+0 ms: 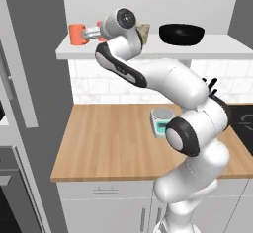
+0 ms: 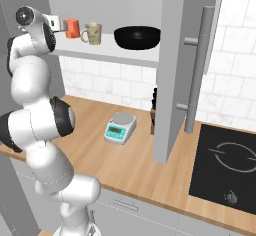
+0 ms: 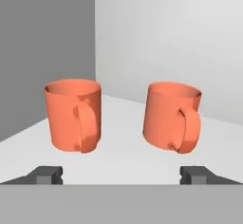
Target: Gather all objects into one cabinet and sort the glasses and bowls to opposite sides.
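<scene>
Two small orange cups, each with a handle, stand side by side on the cabinet's white shelf [image 3: 128, 156]: the left cup [image 3: 73, 116] and the right cup [image 3: 172, 117]. My gripper [image 3: 121, 175] is open just in front of them, its fingertips [image 3: 47, 174] wide apart with nothing between. From the left base, the gripper [image 1: 89, 33] reaches in beside an orange cup [image 1: 76, 34] at the shelf's left end. A beige speckled mug [image 2: 93, 33] stands mid-shelf and the wide black bowl [image 2: 137, 36] sits to its right. The arm partly hides the mug [image 1: 144, 29] near the bowl [image 1: 181, 33].
A white-and-teal kitchen scale [image 2: 120, 127] sits on the wooden counter [image 1: 104, 138] below the cabinet. A dark grey cabinet door [image 2: 175, 55] with a long handle hangs open on the right. A black cooktop [image 2: 225, 165] lies at the counter's right end.
</scene>
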Tool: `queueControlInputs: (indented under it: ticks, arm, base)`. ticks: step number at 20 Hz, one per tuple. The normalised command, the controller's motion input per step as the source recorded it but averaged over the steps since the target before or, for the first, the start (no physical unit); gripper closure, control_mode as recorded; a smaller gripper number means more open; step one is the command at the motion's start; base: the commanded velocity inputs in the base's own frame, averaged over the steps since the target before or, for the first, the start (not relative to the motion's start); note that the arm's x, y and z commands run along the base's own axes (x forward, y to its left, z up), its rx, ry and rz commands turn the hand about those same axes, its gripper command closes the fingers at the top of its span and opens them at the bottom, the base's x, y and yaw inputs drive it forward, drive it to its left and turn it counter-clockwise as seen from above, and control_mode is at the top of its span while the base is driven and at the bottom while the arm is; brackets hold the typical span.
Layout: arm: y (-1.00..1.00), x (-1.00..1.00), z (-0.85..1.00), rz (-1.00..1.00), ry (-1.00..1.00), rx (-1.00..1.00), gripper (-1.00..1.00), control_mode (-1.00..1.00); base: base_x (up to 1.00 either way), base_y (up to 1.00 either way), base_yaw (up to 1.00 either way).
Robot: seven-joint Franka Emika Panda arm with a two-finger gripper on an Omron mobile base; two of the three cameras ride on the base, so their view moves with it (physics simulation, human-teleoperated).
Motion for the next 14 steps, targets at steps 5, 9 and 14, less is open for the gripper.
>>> queueControlInputs:
  ticks: [5, 9, 14]
  arm:
    - [-0.23, -0.76, 0.10, -0.38, 0.04, 0.00, -1.00, -1.00]
    - [-0.52, -0.55, 0.27, -0.41, 0.10, 0.00, -1.00, -1.00]
    - [-0.51, -0.19, 0.21, -0.41, 0.27, 0.00, -1.00, -1.00]
  base:
    - [0.00, 0.00, 0.00]
    - [0.00, 0.00, 0.00]
    - [0.00, 0.00, 0.00]
